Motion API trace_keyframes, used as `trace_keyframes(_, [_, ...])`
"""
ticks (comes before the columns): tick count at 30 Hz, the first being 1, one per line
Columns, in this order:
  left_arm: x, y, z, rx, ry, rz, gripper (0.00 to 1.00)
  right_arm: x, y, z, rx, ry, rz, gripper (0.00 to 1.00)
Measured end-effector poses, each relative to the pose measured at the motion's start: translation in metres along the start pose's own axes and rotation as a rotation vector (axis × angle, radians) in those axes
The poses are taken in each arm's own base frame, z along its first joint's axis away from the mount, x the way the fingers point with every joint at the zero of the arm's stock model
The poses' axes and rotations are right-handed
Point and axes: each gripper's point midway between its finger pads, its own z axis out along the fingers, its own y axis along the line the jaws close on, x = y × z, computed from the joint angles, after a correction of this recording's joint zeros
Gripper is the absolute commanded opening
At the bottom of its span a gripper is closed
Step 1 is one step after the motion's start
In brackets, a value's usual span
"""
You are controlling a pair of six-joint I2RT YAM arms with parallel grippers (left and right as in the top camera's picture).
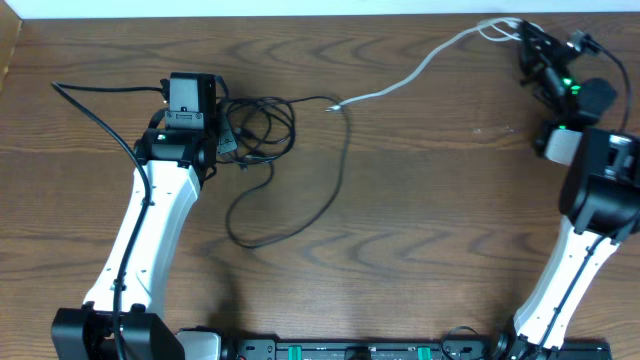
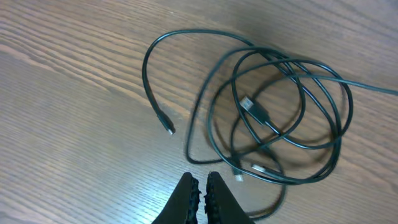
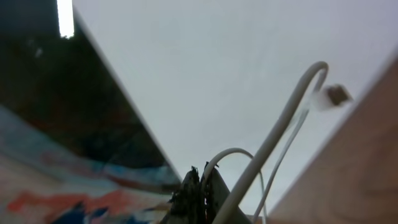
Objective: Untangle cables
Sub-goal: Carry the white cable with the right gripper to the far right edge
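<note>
A thin black cable (image 1: 262, 130) lies in loose tangled loops on the wood table, with a long loop trailing toward me (image 1: 290, 215). In the left wrist view its coils (image 2: 280, 106) and plug ends lie just beyond my left gripper (image 2: 200, 182), which is shut and holds nothing. A white cable (image 1: 420, 68) runs from mid-table up to the far right. My right gripper (image 1: 528, 40) is lifted at the far right edge and is shut on the white cable (image 3: 273, 134), which loops out of its fingertips (image 3: 200, 175).
The table's far edge (image 1: 300, 15) runs just behind my right gripper. A thicker black arm cable (image 1: 95, 115) curves across the far left. The robot base rail (image 1: 350, 350) lies along the near edge.
</note>
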Motion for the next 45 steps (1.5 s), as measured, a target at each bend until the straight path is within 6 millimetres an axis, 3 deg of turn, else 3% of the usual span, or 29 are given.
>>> trace_keyframes(6, [0.002,-0.007,0.0,0.039,0.012,-0.021,0.08,-0.037,-0.025,-0.039,0.124,-0.017,-0.028,0.01])
trace_keyframes(16, [0.004,-0.01,0.0,0.06,0.023,-0.028,0.08,-0.08,-0.045,-0.097,0.235,-0.057,-0.061,0.01])
trace_keyframes(21, [0.004,-0.011,0.0,0.064,0.023,-0.053,0.08,-0.097,-0.071,-0.136,0.34,-0.083,-0.026,0.01])
trace_keyframes(24, [0.0,-0.014,-0.001,0.078,0.012,-0.084,0.08,-0.094,-0.094,-0.154,0.421,-0.071,-0.002,0.02])
trace_keyframes(27, [-0.007,-0.025,-0.002,0.135,-0.008,-0.106,0.08,-0.079,-0.116,-0.16,0.494,-0.018,-0.008,0.02])
trace_keyframes(32, [-0.017,-0.047,-0.006,0.256,-0.031,-0.121,0.08,-0.051,-0.13,-0.148,0.601,0.078,-0.097,0.01])
trace_keyframes(39, [-0.012,-0.067,-0.012,0.321,-0.019,-0.093,0.08,-0.012,-0.15,-0.119,0.727,0.201,-0.277,0.01])
trace_keyframes(45, [-0.008,-0.078,-0.016,0.35,-0.011,-0.072,0.08,-0.012,-0.147,-0.126,0.891,0.198,-0.385,0.01])
